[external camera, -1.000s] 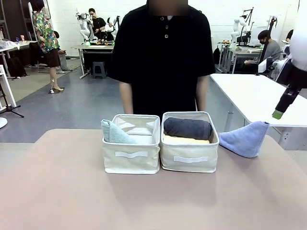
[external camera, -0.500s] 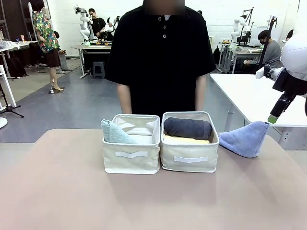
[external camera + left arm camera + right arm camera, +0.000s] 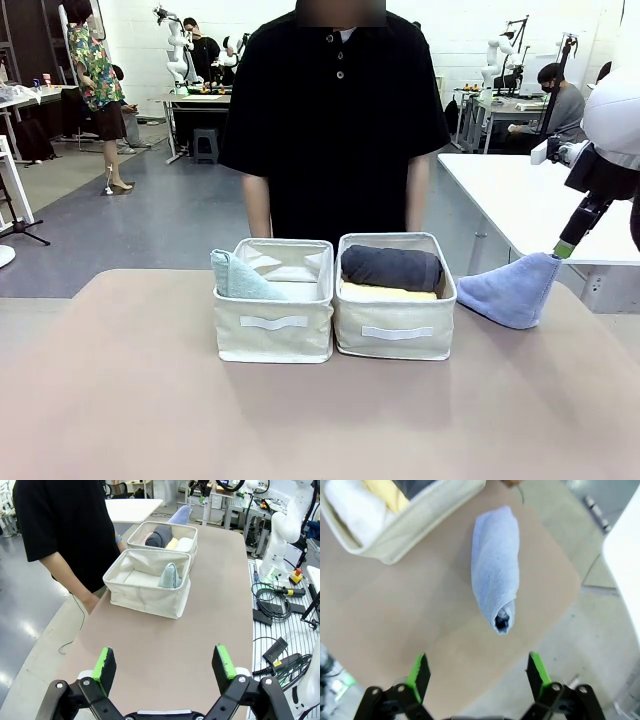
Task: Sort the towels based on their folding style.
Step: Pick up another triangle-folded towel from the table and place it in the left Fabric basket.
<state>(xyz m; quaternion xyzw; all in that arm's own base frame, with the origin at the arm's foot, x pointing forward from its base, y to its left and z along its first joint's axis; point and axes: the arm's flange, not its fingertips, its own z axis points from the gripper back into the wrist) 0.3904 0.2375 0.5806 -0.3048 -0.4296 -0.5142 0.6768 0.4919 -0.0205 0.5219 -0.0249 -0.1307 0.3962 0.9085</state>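
Lowered nearer, right gripper [image 3: 477,657] hangs released above blue towel [image 3: 495,565]; left gripper [image 3: 165,659] released too.

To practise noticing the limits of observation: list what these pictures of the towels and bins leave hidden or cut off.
- Front view: the front wall of the right bin hides whatever lies under the yellow towel.
- Front view: the wall of the left bin hides the base of the teal towel.
- Left wrist view: the right bin hides part of the light blue towel.
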